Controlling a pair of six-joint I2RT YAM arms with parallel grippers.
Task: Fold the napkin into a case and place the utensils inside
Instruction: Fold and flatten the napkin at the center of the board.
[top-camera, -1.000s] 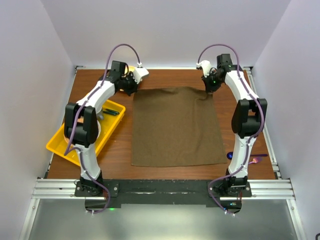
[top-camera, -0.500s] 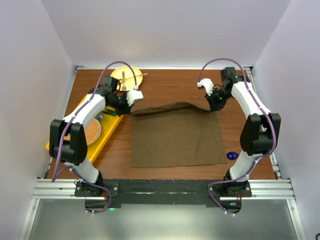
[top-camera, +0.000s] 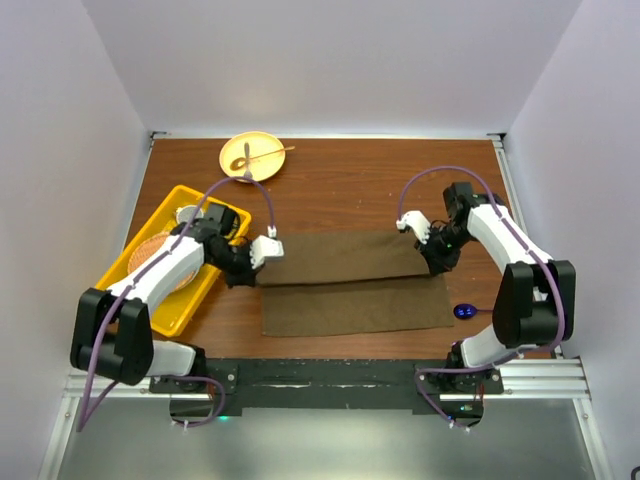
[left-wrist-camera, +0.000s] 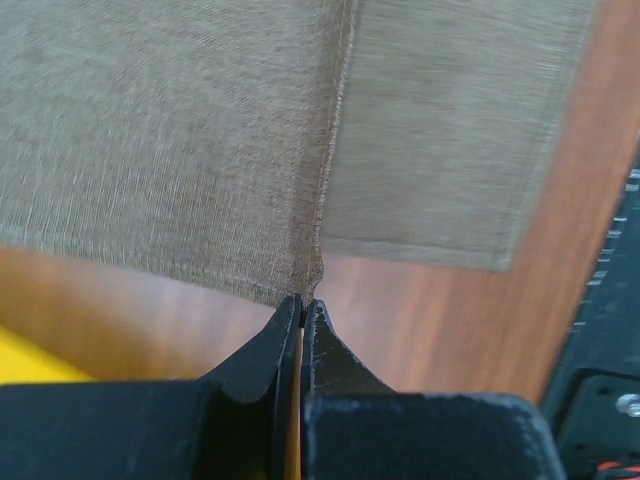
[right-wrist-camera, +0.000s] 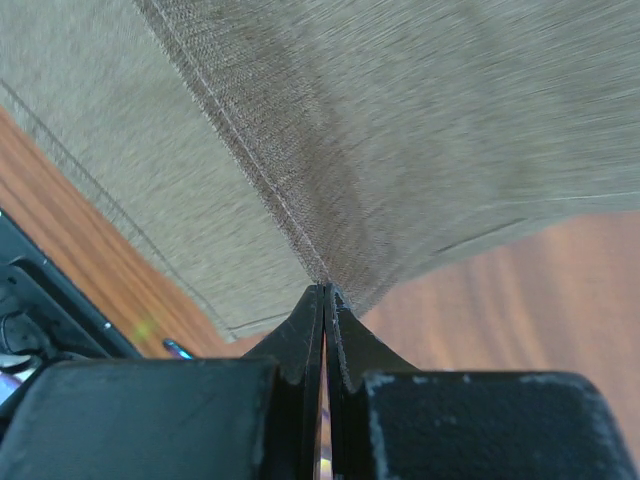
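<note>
1. Your left fingers (left-wrist-camera: 302, 300) are pressed together and pinch a corner of the napkin (top-camera: 340, 258). In the left wrist view the hem of the cloth runs straight down into the tips.
2. Your right fingers (right-wrist-camera: 325, 290) are also pressed together. They pinch the corner of the napkin on the other side, and the cloth spreads upward from them.
3. In the top view the left fingers (top-camera: 258, 273) are at the left edge of the napkin and the right fingers (top-camera: 433, 262) are at its right edge, at about the same depth on the table (top-camera: 340, 195).
4. The napkin lies in the middle of the table, toward the near side. Its far part is laid over the near part, so you see two layers. A strip of the lower layer shows along the near edge.
5. A glossy blue utensil (top-camera: 465, 311) lies on the table just beside the near right corner of the napkin, not touching it.
6. The round yellow plate (top-camera: 228, 158) is at the far left of the table, well apart from the napkin, with pale cutlery (top-camera: 248, 160) on it.
7. The yellow tray (top-camera: 172, 318) stands at the left with a woven mat (top-camera: 150, 255) inside.
</note>
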